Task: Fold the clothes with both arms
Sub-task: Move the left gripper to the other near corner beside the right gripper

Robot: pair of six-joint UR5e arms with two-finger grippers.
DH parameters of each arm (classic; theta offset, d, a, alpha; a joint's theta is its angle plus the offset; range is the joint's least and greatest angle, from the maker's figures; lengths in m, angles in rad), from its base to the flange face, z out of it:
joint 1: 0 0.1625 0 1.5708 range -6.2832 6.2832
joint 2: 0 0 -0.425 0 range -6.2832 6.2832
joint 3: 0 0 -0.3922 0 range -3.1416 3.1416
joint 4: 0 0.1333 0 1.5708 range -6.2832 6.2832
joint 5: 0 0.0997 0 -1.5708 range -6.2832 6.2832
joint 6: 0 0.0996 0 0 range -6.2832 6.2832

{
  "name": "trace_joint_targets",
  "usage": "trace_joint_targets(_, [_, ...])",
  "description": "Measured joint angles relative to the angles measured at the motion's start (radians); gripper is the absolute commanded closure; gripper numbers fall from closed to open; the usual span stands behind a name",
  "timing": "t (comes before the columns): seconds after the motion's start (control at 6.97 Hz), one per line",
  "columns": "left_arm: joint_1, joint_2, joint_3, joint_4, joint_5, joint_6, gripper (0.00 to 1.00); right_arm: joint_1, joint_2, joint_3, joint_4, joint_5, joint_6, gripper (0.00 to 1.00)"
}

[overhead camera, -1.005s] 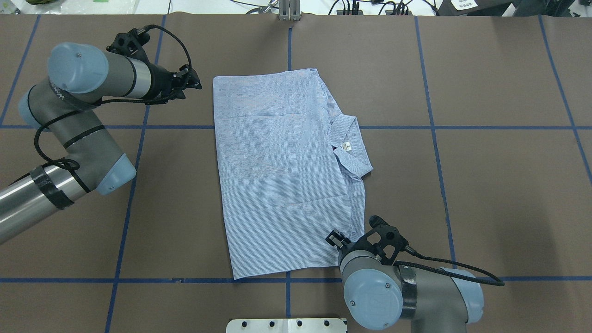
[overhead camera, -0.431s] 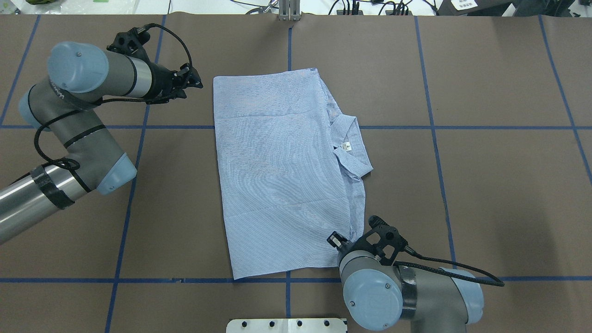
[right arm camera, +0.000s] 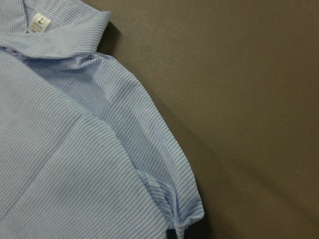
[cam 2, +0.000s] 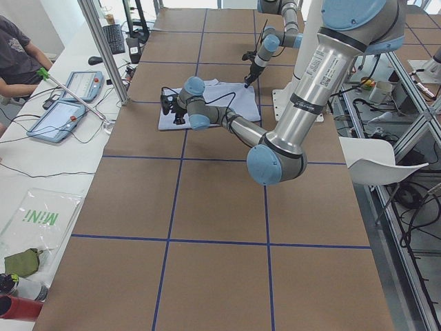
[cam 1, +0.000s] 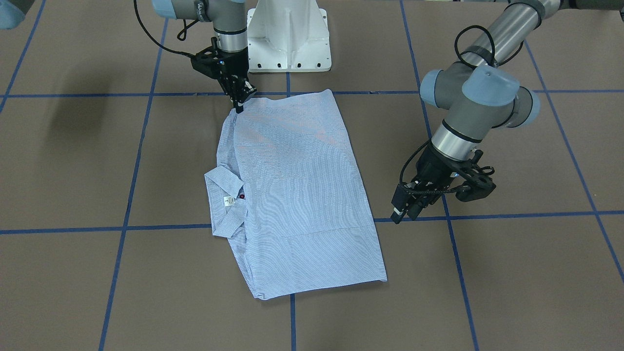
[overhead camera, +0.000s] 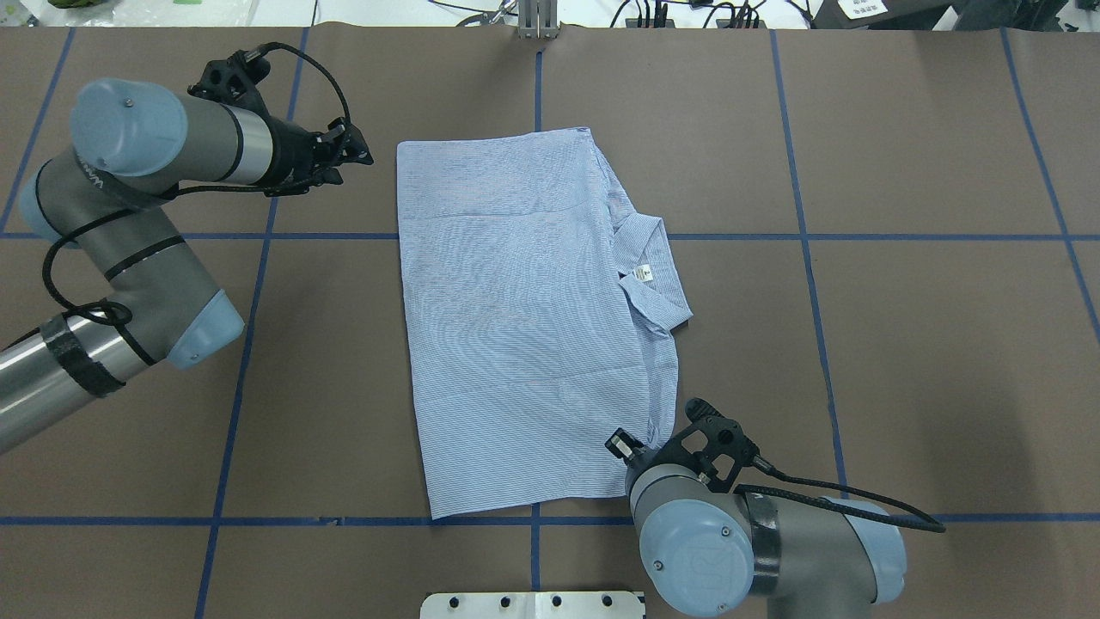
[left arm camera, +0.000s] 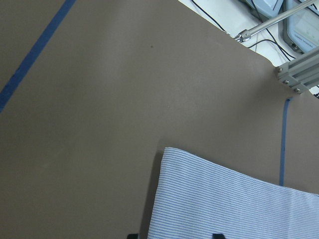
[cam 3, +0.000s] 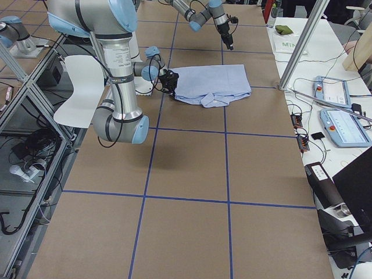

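The clothes are one light blue striped shirt (overhead camera: 516,327), lying folded into a long rectangle mid-table. Its collar (overhead camera: 657,284) with the white label sticks out on the right side. In the front-facing view the shirt (cam 1: 292,195) runs from the base outward. My left gripper (overhead camera: 365,157) hovers just left of the shirt's far left corner, apart from it. Its fingertips (left arm camera: 217,235) stand spread in the left wrist view, so it is open. My right gripper (cam 1: 240,106) comes to a point on the near right corner, where the cloth (right arm camera: 184,216) is bunched. It is shut on that corner.
Blue tape lines grid the brown table. The white pedestal base (cam 1: 288,34) stands just in front of the shirt's near edge. A metal post (overhead camera: 537,21) rises at the far edge. A person (cam 2: 17,58) and control tablets (cam 2: 65,114) are at the table's far side.
The left arm's elbow and forearm have swung a little to the left, while its gripper has barely shifted. The right arm and the shirt look unchanged.
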Motion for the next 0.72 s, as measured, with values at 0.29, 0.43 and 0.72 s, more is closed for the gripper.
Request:
trace_joint_targets(0.29, [0.082,0.140,-0.207,0.021,0.005,-0.147,0.42,-0.021,-0.002,0.042,-0.036,0.000,0.011,1.00])
trace_joint_targets(0.43, [0.169,0.216,-0.307,0.023,0.026,-0.245,0.42,-0.034,-0.002,0.057,-0.051,0.002,0.014,1.00])
trace_joint_targets(0.72, [0.424,0.321,-0.436,0.026,0.197,-0.439,0.42,-0.053,-0.003,0.065,-0.058,0.002,0.016,1.00])
